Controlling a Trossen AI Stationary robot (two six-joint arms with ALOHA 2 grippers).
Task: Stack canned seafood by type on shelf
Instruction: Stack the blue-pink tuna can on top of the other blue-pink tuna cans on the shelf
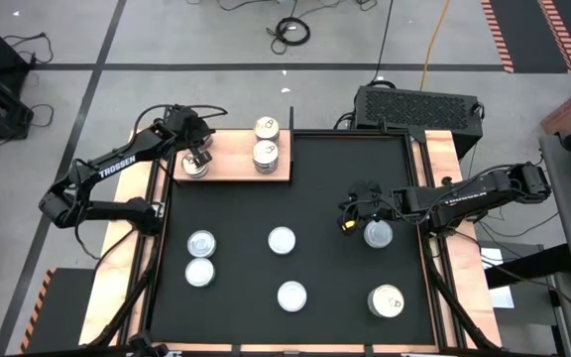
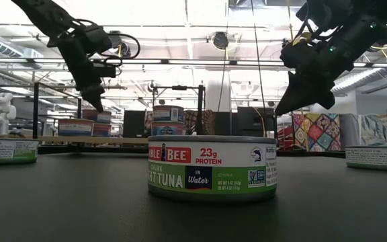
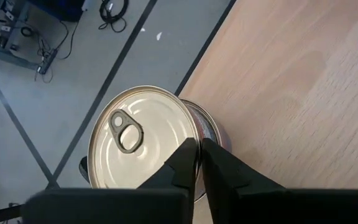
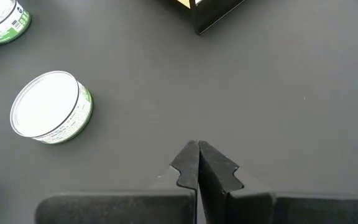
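My left end effector point(image 1: 197, 156) hangs over the wooden shelf point(image 1: 228, 159), at the 11 o'clock part of the worktop. In the left wrist view its fingers point(image 3: 180, 163) stand nearly together, with only a thin slit between them, and clamp nothing. Directly below them stands a gold-lidded tin point(image 3: 143, 140) with a pull tab, set on top of a second tin at the shelf's outer edge. At the shelf's other end, toward 12 o'clock, stand more gold-lidded tins point(image 1: 266, 142), some of them stacked.

My right end effector point(image 1: 348, 211) hovers above the black mat point(image 1: 335, 169) toward 3 o'clock. Its fingers point(image 4: 189, 162) are pressed together and empty. A silver tin point(image 1: 378, 234) stands just beside it.

The remaining tins are on the mat: two silver tins point(image 1: 200, 257) close together at 8 o'clock, one silver tin point(image 1: 282, 239) near the centre, one silver tin point(image 1: 291, 295) at 6 o'clock, and one gold-lidded tin point(image 1: 387, 300) at 5 o'clock.
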